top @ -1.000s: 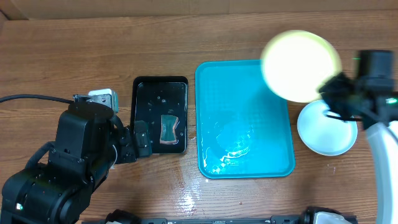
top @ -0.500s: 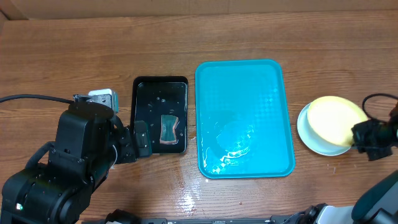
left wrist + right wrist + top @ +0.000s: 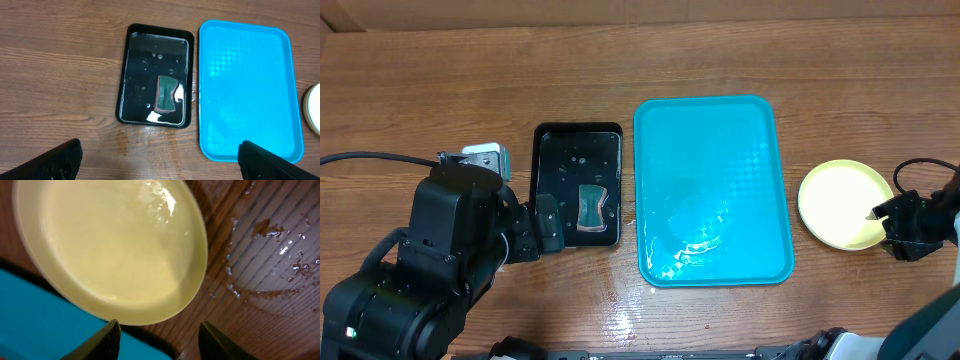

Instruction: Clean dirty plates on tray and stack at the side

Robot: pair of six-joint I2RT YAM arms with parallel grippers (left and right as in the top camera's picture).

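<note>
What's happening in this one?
Plate cleaning, apparently near its end. The turquoise tray holds no plates, only water. A yellow-green plate lies on top of another plate to its right. The right gripper sits at that plate's edge with jaws open, not holding it. The left gripper hangs open and idle near the black tray, which has a sponge in it.

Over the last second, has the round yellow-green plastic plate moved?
Yes. The plate went from over the large turquoise rectangular plastic tray's far right corner to beside its right edge.
</note>
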